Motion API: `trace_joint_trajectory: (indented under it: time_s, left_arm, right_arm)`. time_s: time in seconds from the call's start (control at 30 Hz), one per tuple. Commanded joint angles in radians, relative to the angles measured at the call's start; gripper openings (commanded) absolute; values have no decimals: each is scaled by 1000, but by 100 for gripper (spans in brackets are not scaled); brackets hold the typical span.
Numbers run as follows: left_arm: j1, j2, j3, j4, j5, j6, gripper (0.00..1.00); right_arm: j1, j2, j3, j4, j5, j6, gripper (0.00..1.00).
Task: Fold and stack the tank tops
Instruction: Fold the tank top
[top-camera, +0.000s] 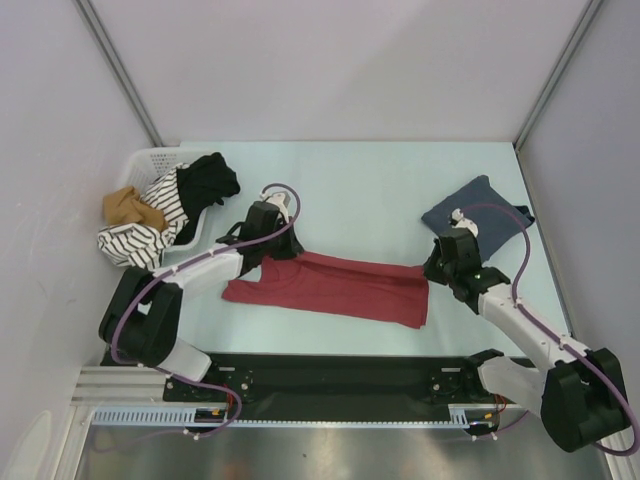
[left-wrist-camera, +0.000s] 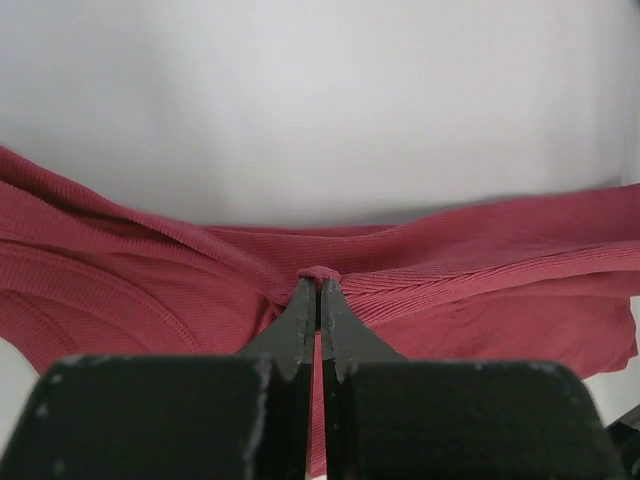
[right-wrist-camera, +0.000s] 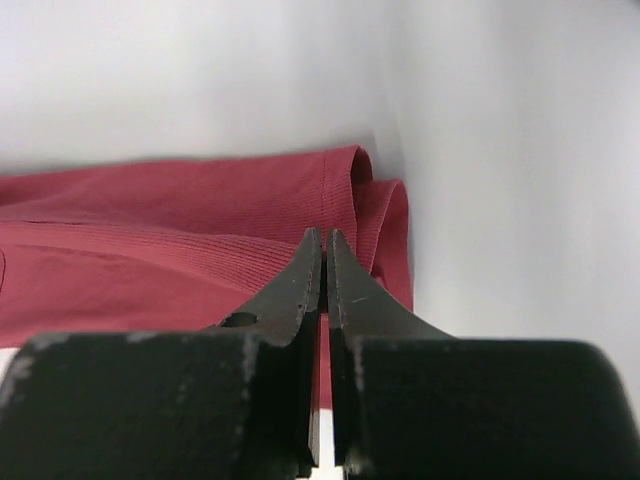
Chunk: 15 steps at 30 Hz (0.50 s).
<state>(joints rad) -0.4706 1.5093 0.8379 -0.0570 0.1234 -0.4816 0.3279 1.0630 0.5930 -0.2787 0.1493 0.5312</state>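
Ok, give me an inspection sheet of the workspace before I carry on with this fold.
Surface: pale blue-green table, no stains seen.
Job's things: red tank top stretched between the grippers mid-table; blue-grey tank top folded at far right.
Clutter: white basket far left, holding striped, black and tan clothes.
Grippers: left gripper shut on the red top's left end; right gripper shut on its right hem.
Cables: purple cable looped on each arm.
Surroundings: plain walls, metal posts in the corners.
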Motion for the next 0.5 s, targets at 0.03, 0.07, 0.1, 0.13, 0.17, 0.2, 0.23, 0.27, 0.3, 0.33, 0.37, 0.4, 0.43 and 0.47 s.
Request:
trace_joint_trajectory:
  time_s: [0.03,0.07,0.1,0.13,0.17,0.2,0.23,0.27,0.3,0.33,0.37,0.4,0.43,0.47]
  left_arm:
    - [-26,-67,-36,20,-25,-14,0]
    - [-29,-81,-40,16,-28,-14,0]
    - [-33,-87,-43,13,-37,-14,0]
    - [-40,-98,-52,5,-42,-12,0]
    - [-45,-115,-59,3,-47,-12,0]
    - [-46,-124,-65,3,-54,-12,0]
    - [-49,-133,-74,0,-54,-12,0]
    - [-51,-145,-77,-6,-56,-14,0]
    - [-54,-158,-83,-13,-59,-15,0]
    - [-56,-165,-88,-18,-60,-15,0]
    - [-60,-172,-91,-20,-62,-15,0]
    - [-63,-178,-100,-23,-68,-18,0]
    - [-65,-185,-106,-26,-70,-18,0]
    - [-65,-196,-111,-29,-71,-22,0]
  right_arm:
    - [31,-60,-22,-65,47,49,0]
    - [33,-70,-27,-73,50,56,0]
    - [36,-92,-30,-89,53,61,0]
    - [40,-103,-38,-100,55,73,0]
    - [42,-113,-39,-109,58,78,0]
    - [43,-123,-42,-125,65,81,0]
    - [43,-145,-47,-132,67,84,0]
    - [45,-153,-47,-140,68,90,0]
    - [45,-170,-48,-158,68,98,0]
    - [48,-176,-48,-168,68,96,0]
    - [51,-184,-51,-184,65,99,0]
    - [51,-190,-52,-192,67,108,0]
    - [54,-198,-53,-198,65,112,0]
    - [57,-213,-62,-208,59,115,0]
